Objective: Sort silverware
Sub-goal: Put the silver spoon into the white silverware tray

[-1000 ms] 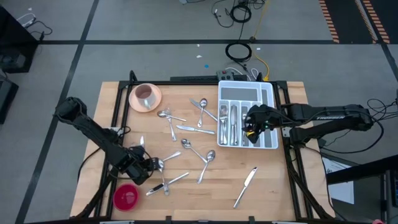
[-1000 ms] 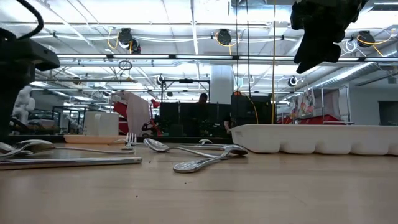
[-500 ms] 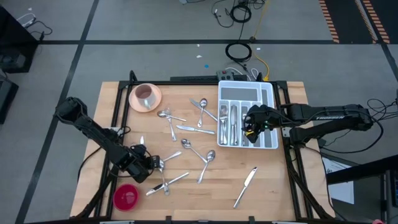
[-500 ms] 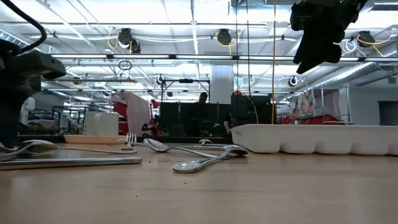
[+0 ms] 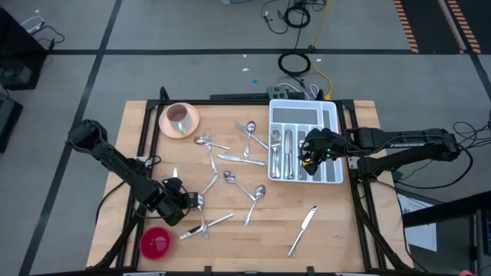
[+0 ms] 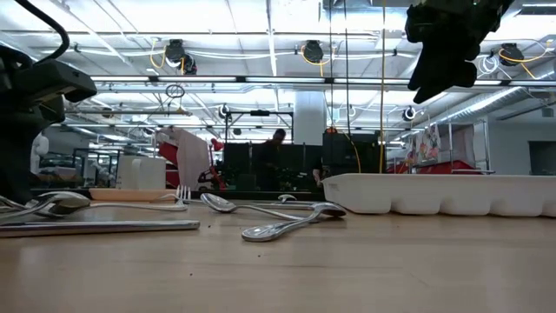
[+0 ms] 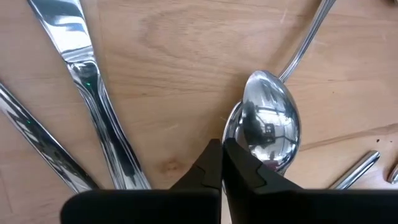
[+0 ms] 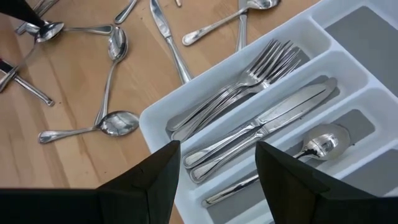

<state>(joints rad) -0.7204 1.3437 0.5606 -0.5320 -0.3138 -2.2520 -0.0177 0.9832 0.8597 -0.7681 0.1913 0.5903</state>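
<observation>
Wooden table (image 5: 337,230), workshop hall behind. Left gripper (image 7: 222,163): near the table's front left, fingers pressed together at the edge of a spoon (image 7: 268,127); whether it grips the bowl cannot be told. Right gripper (image 8: 217,165): fingers spread, empty, above the white tray (image 5: 331,146). Silverware (image 5: 253,201): scattered mid-table; forks, knives and one spoon lie in tray compartments.

You have shiny silver silverware in two groups. Loose spoons (image 5: 255,198), a fork (image 5: 209,156) and table knives (image 5: 304,228) lie flat, scattered across the wooden tabletop. Sorted forks (image 8: 245,83), knives (image 8: 267,119) and one spoon (image 8: 317,144) lie lengthwise in separate tray compartments. One spoon bowl (image 7: 268,121) faces up near the table's left front.
</observation>
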